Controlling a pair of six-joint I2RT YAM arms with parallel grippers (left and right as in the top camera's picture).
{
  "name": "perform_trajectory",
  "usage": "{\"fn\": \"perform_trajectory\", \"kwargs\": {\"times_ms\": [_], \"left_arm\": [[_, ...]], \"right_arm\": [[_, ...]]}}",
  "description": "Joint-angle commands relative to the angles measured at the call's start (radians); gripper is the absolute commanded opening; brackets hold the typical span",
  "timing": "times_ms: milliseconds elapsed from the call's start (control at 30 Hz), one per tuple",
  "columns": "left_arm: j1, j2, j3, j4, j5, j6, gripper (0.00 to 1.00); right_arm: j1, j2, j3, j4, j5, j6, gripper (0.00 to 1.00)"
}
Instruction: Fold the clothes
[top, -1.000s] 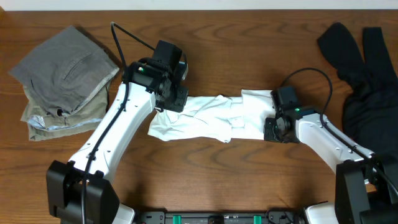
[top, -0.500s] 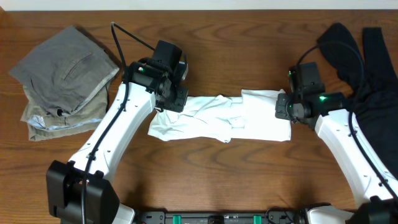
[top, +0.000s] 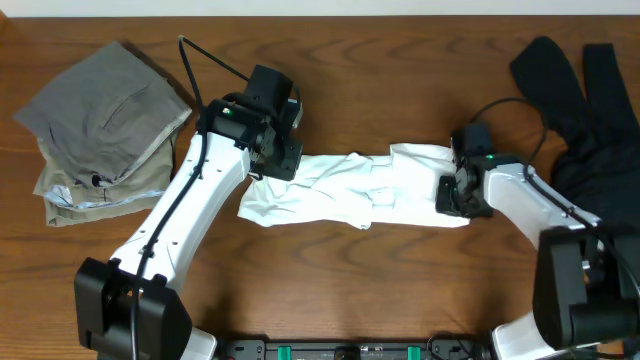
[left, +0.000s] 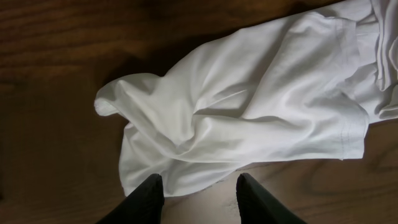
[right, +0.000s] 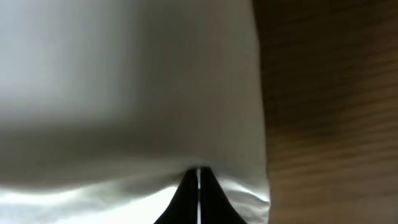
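The white T-shirt lies rumpled in a long strip across the middle of the table. My left gripper hovers over its left end, open, with nothing between the fingers. One fingertip overlaps the shirt's hem; the other is over bare wood. My right gripper is at the shirt's right end. There its jaws are shut, pinching the white cloth close to the shirt's edge. The shirt's print does not show.
Grey trousers lie folded on khaki trousers at the back left. A long black garment is heaped at the back right, close to my right arm. Bare wood runs along the table's front.
My right gripper swung out to the right, drawing the shirt's right end wider, then came back down onto that end. The left arm has not moved.
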Motion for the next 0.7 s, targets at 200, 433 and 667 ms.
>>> {"fn": "perform_trajectory", "kwargs": {"times_ms": [200, 433, 667], "left_arm": [[0.011, -0.015, 0.001, -0.012, -0.009, -0.013, 0.41], [0.134, -0.014, 0.001, -0.021, -0.008, -0.013, 0.52], [0.269, 0.013, -0.017, -0.025, 0.142, 0.069, 0.61]], "right_arm": [[-0.005, -0.043, 0.039, -0.056, -0.025, -0.008, 0.02], [-0.005, -0.241, 0.127, -0.111, -0.026, -0.046, 0.07], [-0.005, -0.332, 0.130, -0.137, -0.033, -0.052, 0.09]]}}
